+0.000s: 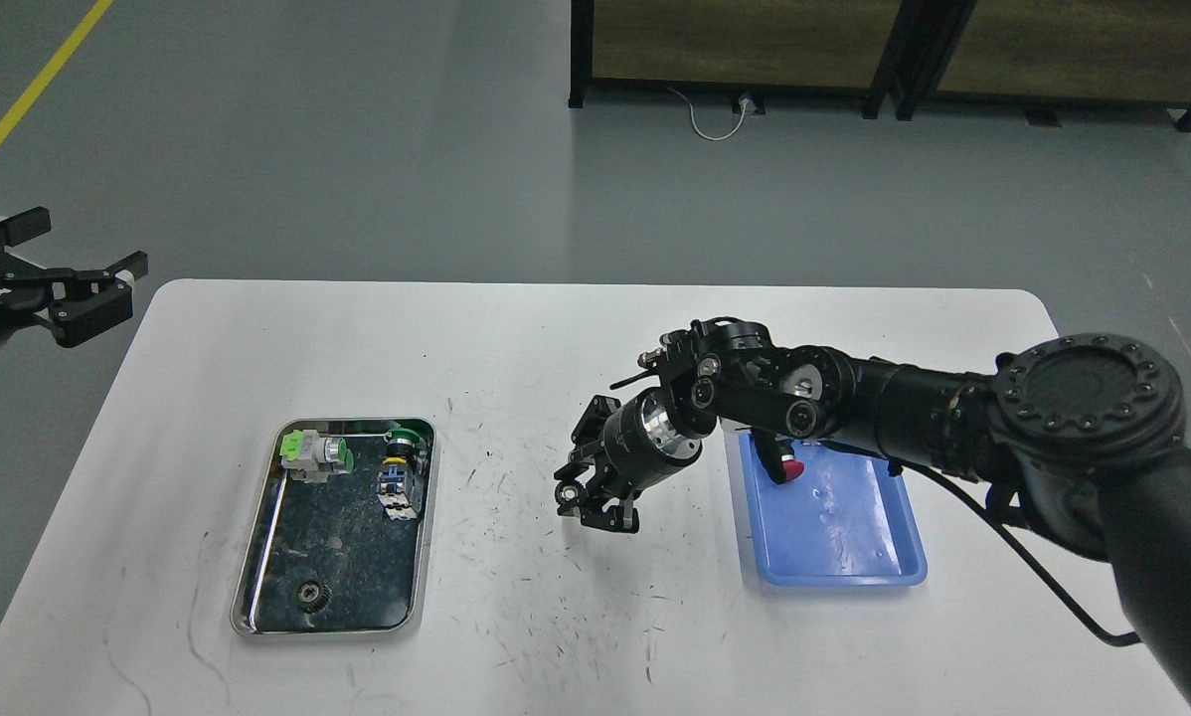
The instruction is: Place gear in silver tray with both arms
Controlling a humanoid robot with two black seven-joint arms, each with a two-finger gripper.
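We look down on a white, scuffed worktop (576, 328). On its left part lies the silver tray (257, 557), long side running away from us. The gear (312, 595) sits inside the tray on the dark bottom, close to the near rim and touching nothing else. At the far end of the tray lie two switches: a green-and-grey one (315, 454) in the far left corner, and one with a green cap and a blue body (400, 470) by the far right side.

Our right arm reaches in from the right across the blue tray (839, 532), which lies on the right part of the worktop. A red-tipped part (790, 468) shows in that tray's far left corner, partly hidden by the arm. Our right gripper (595, 495) hangs over bare worktop between the two trays, nearer the blue one, well apart from the gear. Its fingers are seen dark, and we cannot tell whether they are apart or together; nothing shows in them.

Our left gripper (64, 268) is raised beyond the worktop's far left corner, over the floor (357, 139), its fingers spread and holding nothing.
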